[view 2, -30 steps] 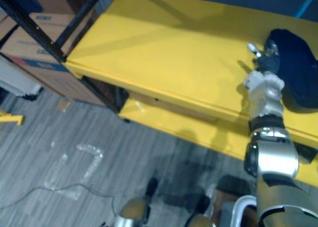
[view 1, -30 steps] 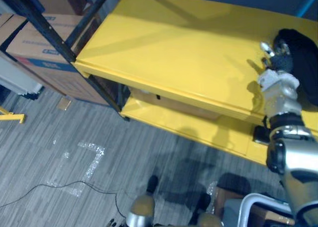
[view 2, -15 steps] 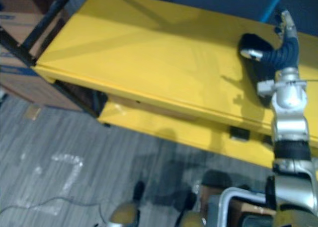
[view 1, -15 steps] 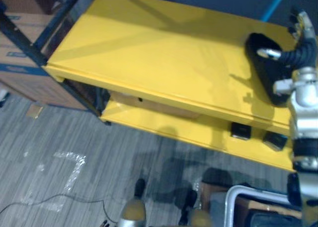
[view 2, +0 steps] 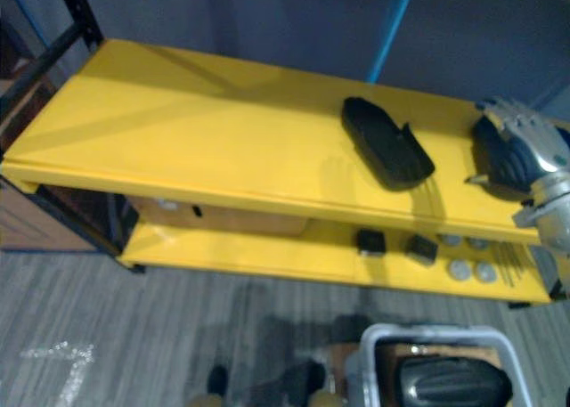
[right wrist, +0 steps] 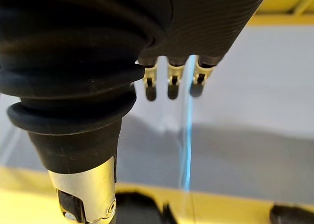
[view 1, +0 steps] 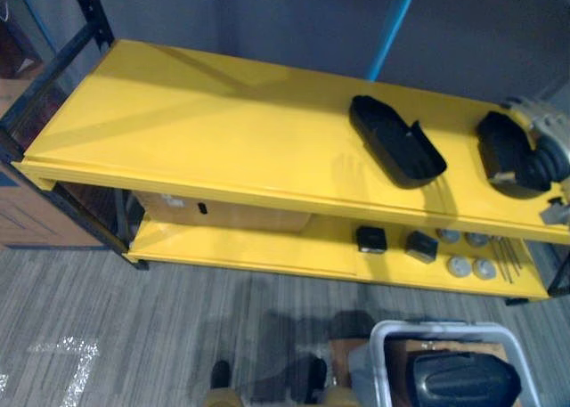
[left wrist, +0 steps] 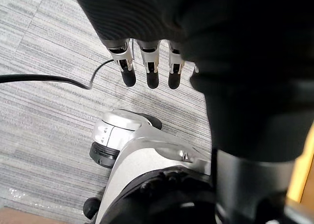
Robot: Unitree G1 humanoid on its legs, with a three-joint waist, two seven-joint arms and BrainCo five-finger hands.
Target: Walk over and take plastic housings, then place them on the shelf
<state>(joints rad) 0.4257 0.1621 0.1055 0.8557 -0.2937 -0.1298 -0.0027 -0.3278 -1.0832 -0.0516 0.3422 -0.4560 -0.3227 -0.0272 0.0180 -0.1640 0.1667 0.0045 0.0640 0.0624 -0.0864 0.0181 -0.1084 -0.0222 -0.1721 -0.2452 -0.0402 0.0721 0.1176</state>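
Two black plastic housings lie on the top of the yellow shelf (view 1: 196,131). One housing (view 1: 396,142) lies open side up right of the middle. The second housing (view 1: 499,147) lies near the right end, partly behind my right hand (view 2: 527,147). That hand hovers over it with its fingers (right wrist: 169,82) straight and nothing in them. My left hand (left wrist: 147,62) hangs over the floor, fingers relaxed and empty. A third black housing (view 1: 463,380) rests in a white bin (view 1: 383,345) at the bottom right.
The lower shelf (view 1: 267,247) carries two small black boxes (view 1: 371,239), several silver discs (view 1: 459,266) and a cardboard box (view 1: 223,215). A black rack post (view 1: 89,2) stands at the back left. A blue pole (view 1: 392,24) rises behind the shelf. Grey striped carpet (view 1: 107,318) lies in front.
The camera has swung right, bringing the second housing and the bin into view. My right hand has come away from the middle housing and now stands further right, over the second one.
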